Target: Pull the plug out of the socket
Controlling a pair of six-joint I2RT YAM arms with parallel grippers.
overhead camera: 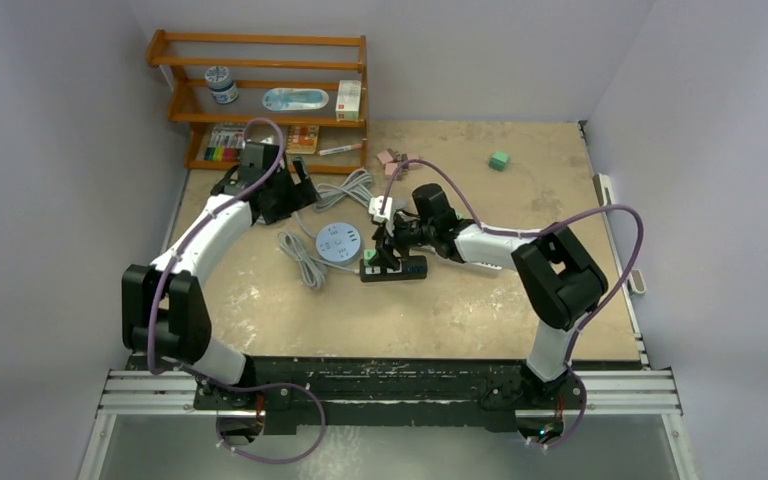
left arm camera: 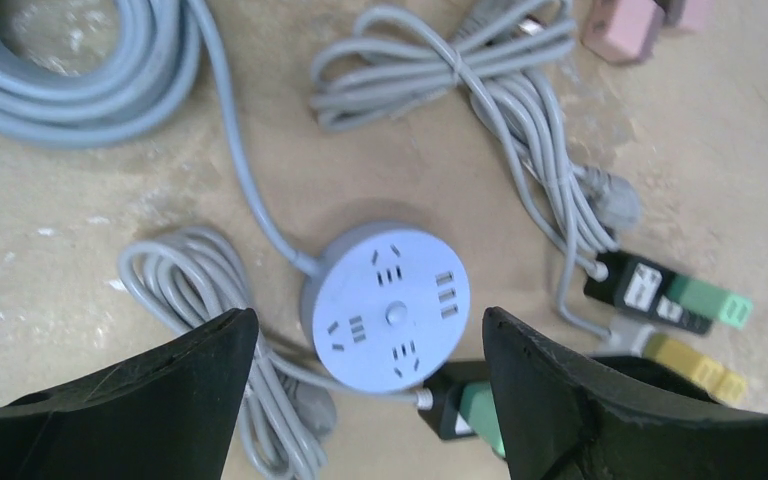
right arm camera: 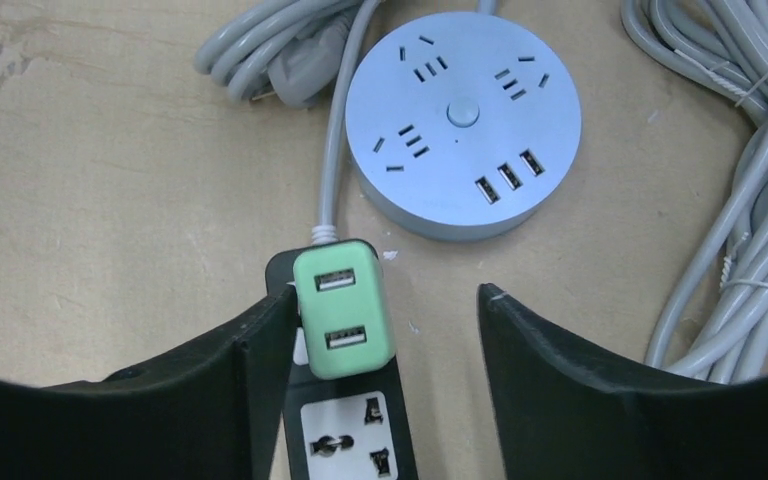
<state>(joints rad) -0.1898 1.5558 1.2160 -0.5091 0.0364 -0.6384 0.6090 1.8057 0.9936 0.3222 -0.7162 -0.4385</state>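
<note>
Plug on black strip; scuffed beige tabletop, pale walls.

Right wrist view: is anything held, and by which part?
Nothing held. The right gripper straddles the mint-green USB plug in the black power strip; one finger at its side, the other clear.

A beige, mottled table with pale scuffs fills a narrow alcove. Plain pale-lilac walls close it in: the left wall, the back wall and the right wall. A tiered wooden shelf stands on the table in the far left corner, against the back wall. An aluminium rail runs along the table's near edge, and below it lies a grey surface. The light is soft and even.
</note>
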